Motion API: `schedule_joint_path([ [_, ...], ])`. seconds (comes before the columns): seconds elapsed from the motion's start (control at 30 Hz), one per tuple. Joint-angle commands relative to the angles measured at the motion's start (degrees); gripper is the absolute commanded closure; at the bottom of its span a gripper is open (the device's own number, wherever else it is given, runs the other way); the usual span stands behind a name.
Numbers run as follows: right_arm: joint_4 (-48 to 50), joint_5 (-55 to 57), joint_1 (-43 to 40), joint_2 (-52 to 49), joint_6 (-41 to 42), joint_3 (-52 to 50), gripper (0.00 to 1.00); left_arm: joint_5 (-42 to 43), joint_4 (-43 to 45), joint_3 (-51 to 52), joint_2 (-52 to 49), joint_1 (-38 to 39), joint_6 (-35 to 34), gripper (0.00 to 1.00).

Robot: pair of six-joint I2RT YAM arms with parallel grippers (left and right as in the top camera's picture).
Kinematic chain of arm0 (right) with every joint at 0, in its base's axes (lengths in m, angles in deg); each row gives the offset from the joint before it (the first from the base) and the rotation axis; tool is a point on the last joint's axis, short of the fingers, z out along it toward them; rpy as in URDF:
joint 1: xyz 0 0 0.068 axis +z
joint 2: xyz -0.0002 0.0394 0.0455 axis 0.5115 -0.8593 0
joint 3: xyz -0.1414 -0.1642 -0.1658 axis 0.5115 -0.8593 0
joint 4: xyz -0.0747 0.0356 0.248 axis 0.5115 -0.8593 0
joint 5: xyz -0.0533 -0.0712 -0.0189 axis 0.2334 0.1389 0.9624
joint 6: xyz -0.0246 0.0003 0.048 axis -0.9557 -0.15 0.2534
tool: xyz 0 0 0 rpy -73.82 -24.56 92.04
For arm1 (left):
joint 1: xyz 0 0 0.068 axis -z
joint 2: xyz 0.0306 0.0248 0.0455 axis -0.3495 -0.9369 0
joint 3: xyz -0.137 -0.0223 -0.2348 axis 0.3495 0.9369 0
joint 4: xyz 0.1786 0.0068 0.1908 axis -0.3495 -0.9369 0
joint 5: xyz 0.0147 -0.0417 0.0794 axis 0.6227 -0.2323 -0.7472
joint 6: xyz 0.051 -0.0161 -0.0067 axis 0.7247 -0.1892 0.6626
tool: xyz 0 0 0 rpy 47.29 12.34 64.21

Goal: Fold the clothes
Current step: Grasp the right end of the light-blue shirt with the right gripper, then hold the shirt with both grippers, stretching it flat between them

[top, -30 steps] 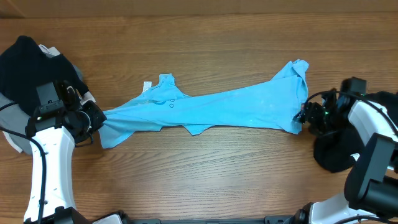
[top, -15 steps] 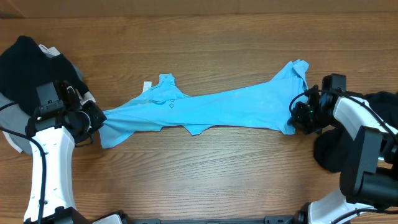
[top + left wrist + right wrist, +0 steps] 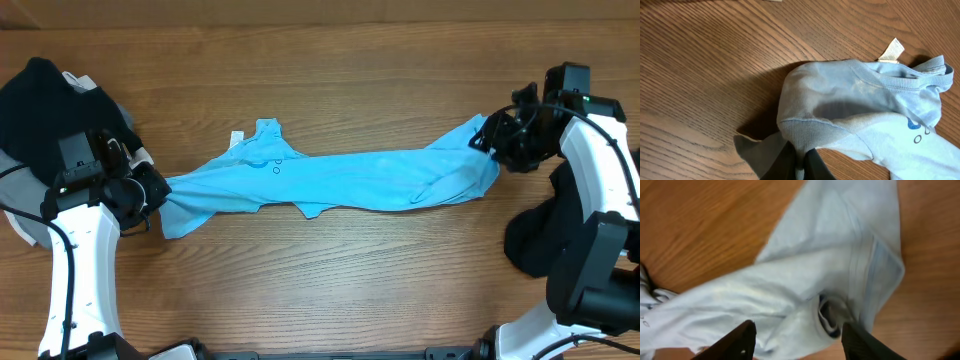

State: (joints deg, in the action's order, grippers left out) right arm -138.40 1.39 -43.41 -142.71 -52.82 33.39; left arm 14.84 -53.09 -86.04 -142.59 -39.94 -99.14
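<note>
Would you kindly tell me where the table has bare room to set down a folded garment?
Bare wood lies in a wide strip along the far edge beyond the blue T-shirt, and in the near band in front of it. Crowded: the left end, around the black pile and left gripper; the right end, around the right gripper and black garment.

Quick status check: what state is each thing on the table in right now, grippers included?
T-shirt: unfolded, stretched long, rumpled.
left gripper: shut on the T-shirt's left end.
right gripper: open, fingers apart over the T-shirt's bunched right end.
left black garment: heaped, unfolded.
right black garment: heaped, unfolded.
</note>
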Motion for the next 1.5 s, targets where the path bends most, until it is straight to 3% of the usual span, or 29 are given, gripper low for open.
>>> schedule_joint_path([
  [0.0, -3.4, 4.5, 0.1, -0.4, 0.0, -0.3, 0.40, 0.1, 0.0, -1.0, 1.2, 0.4, 1.3, 0.91],
  [0.13, -11.0, 8.6, 0.1, -0.4, 0.0, -0.5, 0.41, 0.1, 0.0, -1.0, 1.1, 0.4, 1.3, 0.91],
  [0.2, -11.2, 8.5, 0.1, -0.4, 0.0, -1.6, 0.72, 0.1, 0.1, -1.0, 1.1, 0.4, 1.3, 0.91],
  [0.23, -10.9, 8.5, 0.1, -0.4, 0.1, -2.6, 0.81, 0.1, 0.1, -1.0, 1.2, 0.4, 1.3, 0.91],
  [0.27, -10.4, 8.5, 0.1, -0.4, 0.1, -3.5, 0.82, 0.1, 0.0, -1.0, 1.2, 0.4, 1.3, 0.91],
  [0.4, -4.1, 8.2, 0.1, -0.4, 3.5, -9.5, 0.73, 0.1, -0.1, -1.0, 1.1, 0.4, 1.3, 0.91],
  [0.5, 2.6, 1.4, 0.2, -0.4, 3.4, -14.3, 0.67, 0.1, -0.1, -1.0, 1.2, 0.4, 1.3, 0.91],
  [0.83, 11.0, -5.9, 0.4, -0.4, 5.3, -17.2, 0.67, 0.1, -0.6, -1.0, 1.1, 0.4, 1.3, 0.91],
  [1.2, 14.3, -2.6, 0.4, -0.5, 7.9, -17.2, 0.67, 0.1, -0.6, -1.0, 1.1, 0.4, 1.3, 0.91],
  [1.3, 14.3, -1.9, 0.4, -0.5, 7.9, -17.2, 0.73, 0.1, -0.6, -1.0, 1.1, 0.4, 1.3, 0.91],
  [1.47, 14.6, -0.6, 0.4, -2.7, 8.1, -17.2, 0.74, 0.1, -0.5, -1.0, 1.2, 0.4, 1.3, 0.91],
])
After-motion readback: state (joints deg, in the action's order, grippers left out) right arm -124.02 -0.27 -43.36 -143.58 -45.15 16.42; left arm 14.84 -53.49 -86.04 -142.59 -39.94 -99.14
